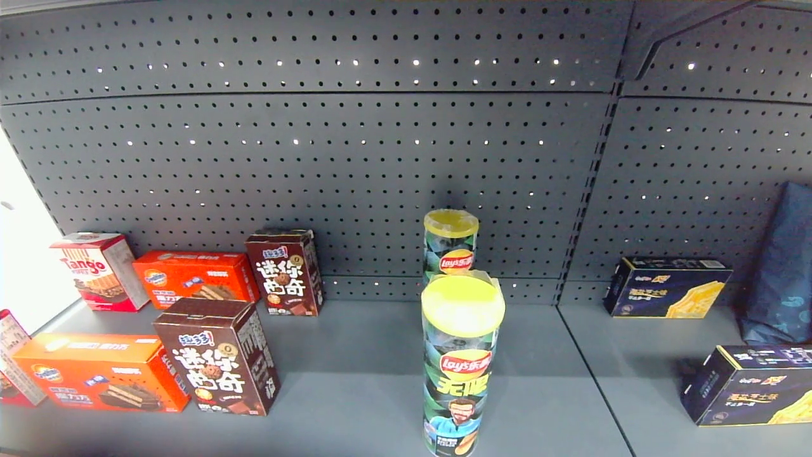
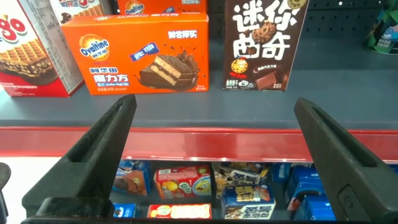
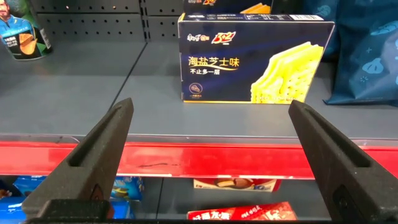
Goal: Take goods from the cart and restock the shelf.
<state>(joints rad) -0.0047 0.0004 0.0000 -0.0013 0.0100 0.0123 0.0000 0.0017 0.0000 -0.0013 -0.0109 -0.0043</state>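
Standing upright near the front of the grey shelf (image 1: 355, 355), a tall chip can (image 1: 462, 368) with a yellow lid sits at about 6 o'clock in the head view. A second can (image 1: 450, 247) stands at its 12 o'clock, by the pegboard wall (image 1: 317, 158). At the tall can's 9 o'clock are a front brown box (image 1: 219, 355) and, just beside it, a front orange box (image 1: 101, 371). Toward 10 o'clock are a rear brown box (image 1: 285, 271), a rear orange box (image 1: 193, 276) and a wafer box (image 1: 98, 270). Around 3 o'clock, well apart, sit a near blue box (image 1: 748, 384), a far blue box (image 1: 666, 285) and a blue bag (image 1: 783, 266). The left gripper (image 2: 214, 102) hangs before the shelf's red edge (image 2: 199, 140), fingers spread wide and empty. The right gripper (image 3: 211, 104) is likewise spread and holds nothing.
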